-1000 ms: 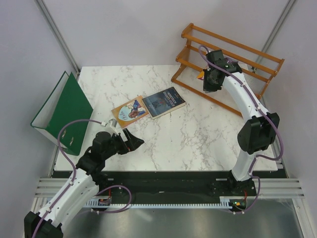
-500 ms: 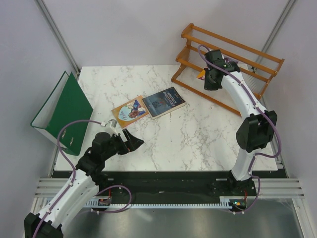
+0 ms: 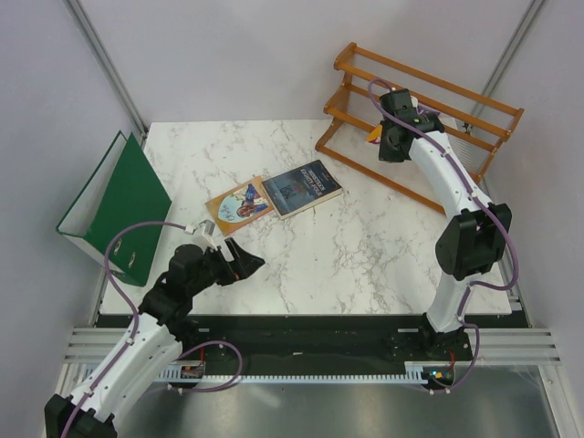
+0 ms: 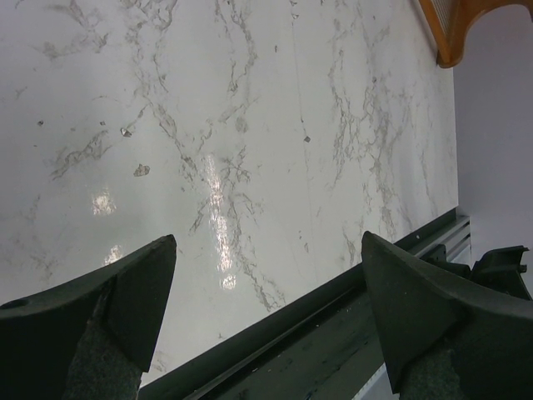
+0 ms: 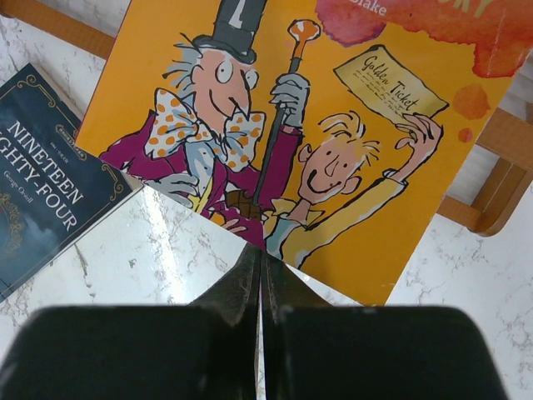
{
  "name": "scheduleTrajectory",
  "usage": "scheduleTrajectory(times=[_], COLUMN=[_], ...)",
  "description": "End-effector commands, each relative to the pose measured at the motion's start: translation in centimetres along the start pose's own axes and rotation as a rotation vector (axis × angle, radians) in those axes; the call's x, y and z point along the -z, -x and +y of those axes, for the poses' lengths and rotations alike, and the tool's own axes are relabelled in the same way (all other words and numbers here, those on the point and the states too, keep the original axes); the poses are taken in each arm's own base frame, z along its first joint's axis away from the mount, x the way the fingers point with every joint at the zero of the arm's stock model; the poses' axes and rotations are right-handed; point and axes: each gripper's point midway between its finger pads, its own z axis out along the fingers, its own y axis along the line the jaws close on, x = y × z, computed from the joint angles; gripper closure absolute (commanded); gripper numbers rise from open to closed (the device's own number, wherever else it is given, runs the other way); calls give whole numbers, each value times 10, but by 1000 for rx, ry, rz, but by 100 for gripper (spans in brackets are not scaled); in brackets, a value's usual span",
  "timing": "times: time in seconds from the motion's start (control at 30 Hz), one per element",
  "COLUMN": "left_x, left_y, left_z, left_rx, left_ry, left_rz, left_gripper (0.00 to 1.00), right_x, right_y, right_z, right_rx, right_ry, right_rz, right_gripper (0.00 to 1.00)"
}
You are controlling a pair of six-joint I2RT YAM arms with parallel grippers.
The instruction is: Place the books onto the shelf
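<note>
We find the marble table [image 3: 365,246] open across its centre and near-right. Obstructions: tan book [image 3: 238,206] and dark blue book [image 3: 302,188] flat, side by side, left of centre; green binder [image 3: 123,205] at the left edge; shelf [image 3: 456,91] far right, its front blocked by the right gripper [image 3: 388,151] clamped on an orange book [image 5: 291,125].

Counter [image 3: 365,246]: tan book [image 3: 239,206] just beside dark blue book [image 3: 302,188].
Right claw [image 3: 387,155]: at the shelf [image 3: 438,87], yellow book [image 3: 371,137] sliver showing.
Left claw [image 3: 245,260]: jaws spread.

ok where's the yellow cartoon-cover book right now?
Right wrist view: the book is pinched at its lower edge in the shut right gripper, in front of the wooden shelf, far right of the table.
</note>
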Motion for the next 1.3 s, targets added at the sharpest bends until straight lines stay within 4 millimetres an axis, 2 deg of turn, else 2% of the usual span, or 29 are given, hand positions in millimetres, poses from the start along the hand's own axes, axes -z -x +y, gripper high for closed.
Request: scheduleTrajectory(times=[0.0,0.43,0.7,1.0,1.1,1.23,1.27], left_x=[2,3,4,4,4,4,3], left_y=[-4,-4,-5,-3,-4,-2,-1], left_z=[-1,-1,0,-1,0,0,2], left_rx=[-19,-20,-19,-25,-29,-38,-44], left_ry=[-15,-14,-15,-13,-10,-3,8], left_rz=[17,16,12,12,13,11,10], left_gripper=[2,2,2,2,2,2,2], right_x=[7,-1,-5,-14,-10,14,19], right_y=[26,32,46,40,43,47,46], right_z=[-5,-5,-5,-4,-2,0,0], right_rx=[-49,-68,-79,-76,-77,-92,-94], right_ry=[-18,-16,-17,-23,-5,55,66], right_rz=[-87,-98,-118,-96,-105,-155,-164], right_gripper=[98,97,96,95,94,91,87])
